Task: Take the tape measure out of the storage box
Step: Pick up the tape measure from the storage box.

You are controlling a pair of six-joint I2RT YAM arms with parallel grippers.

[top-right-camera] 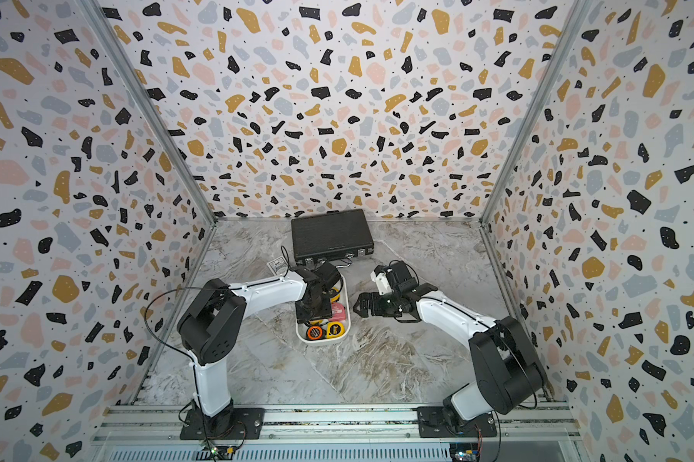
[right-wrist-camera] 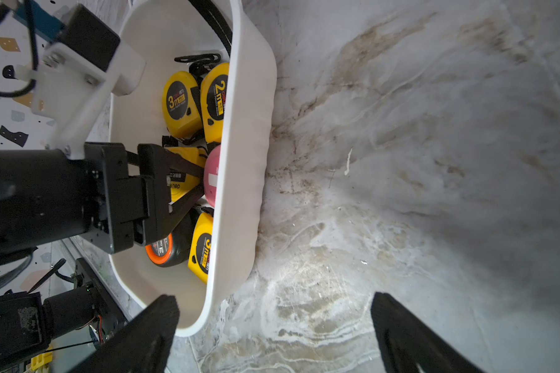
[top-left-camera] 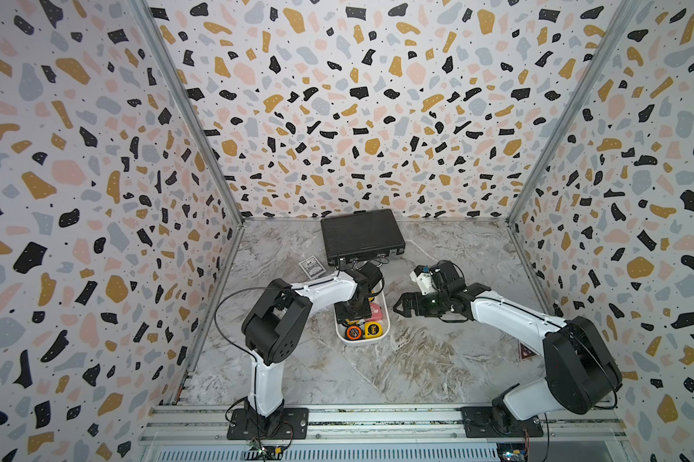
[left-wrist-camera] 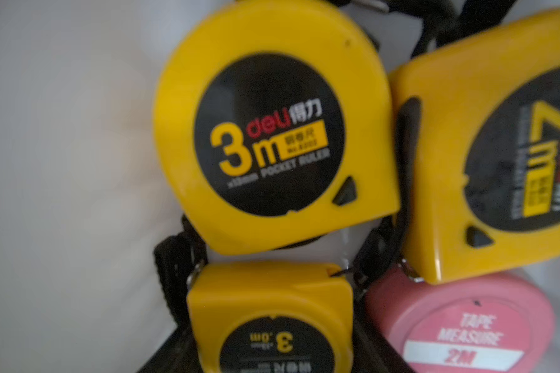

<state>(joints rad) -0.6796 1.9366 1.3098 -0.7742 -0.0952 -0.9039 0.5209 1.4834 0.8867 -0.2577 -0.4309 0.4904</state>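
Straddling a yellow tape measure (left-wrist-camera: 269, 290) to lift it out, your left gripper (right-wrist-camera: 198, 182) shows no clear pinch; right gripper (right-wrist-camera: 275, 298) waits spread.

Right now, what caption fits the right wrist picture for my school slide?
Left gripper inside the white storage box, fingers either side of a yellow tape measure, beside the pink one.

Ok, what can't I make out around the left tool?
Whether the left tool grips the yellow tape measure: unclear in right wrist view; arm covers it in both top views.
That tape measure, left wrist view: blurred, cut by frame edge.
Print on the card: too small in both top views.
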